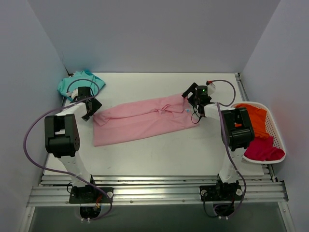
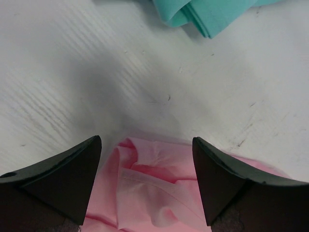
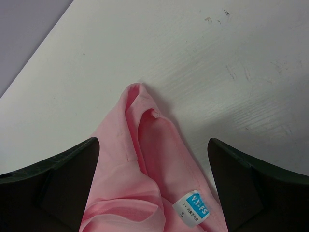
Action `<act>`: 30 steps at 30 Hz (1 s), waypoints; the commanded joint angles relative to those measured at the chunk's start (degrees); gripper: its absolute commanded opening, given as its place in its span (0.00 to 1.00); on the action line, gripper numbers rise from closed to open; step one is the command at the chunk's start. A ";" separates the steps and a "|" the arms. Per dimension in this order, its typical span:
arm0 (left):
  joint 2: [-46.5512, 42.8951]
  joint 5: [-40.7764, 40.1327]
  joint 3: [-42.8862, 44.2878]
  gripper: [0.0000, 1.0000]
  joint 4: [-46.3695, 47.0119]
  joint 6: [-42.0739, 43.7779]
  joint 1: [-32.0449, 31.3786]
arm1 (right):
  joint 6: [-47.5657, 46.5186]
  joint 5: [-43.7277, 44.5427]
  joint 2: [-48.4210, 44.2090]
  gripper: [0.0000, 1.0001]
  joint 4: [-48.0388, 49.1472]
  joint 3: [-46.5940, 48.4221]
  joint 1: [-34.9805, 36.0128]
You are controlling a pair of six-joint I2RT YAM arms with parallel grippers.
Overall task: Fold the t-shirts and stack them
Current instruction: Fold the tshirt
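Early-to-middle going, judging by the layout. Pink t-shirt (image 1: 140, 121) laid out across the table (image 1: 159, 154) as a long rumpled strip, maybe folded lengthwise but nowhere near a neat packet yet. Left gripper (image 1: 92, 110) right at its left end, fingers spread wide either side of the bunched edge, gripping nothing. Right gripper (image 1: 189, 96) at its right end, same deal: spread wide over the edge with the size label (image 3: 193, 209), nothing pinched. Beyond the pink one's left end, teal t-shirt (image 1: 77, 82) already folded, so one down. Off past its right end, orange t-shirt (image 1: 253, 118) and magenta t-shirt (image 1: 263, 150) heaped in the white basket (image 1: 279, 130), waiting their turn. No stack to speak of so far.
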 commanded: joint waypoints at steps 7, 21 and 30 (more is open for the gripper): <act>1.24 6.29 2.16 0.75 4.95 0.11 0.40 | -0.63 1.08 1.68 0.90 0.54 2.07 -0.61; 3.18 7.53 3.66 0.02 4.16 -0.33 1.37 | -0.72 1.08 2.21 0.88 0.36 1.98 -1.93; 6.42 15.00 7.26 0.02 4.25 0.73 8.13 | -0.45 0.64 2.56 0.85 0.80 1.89 -2.37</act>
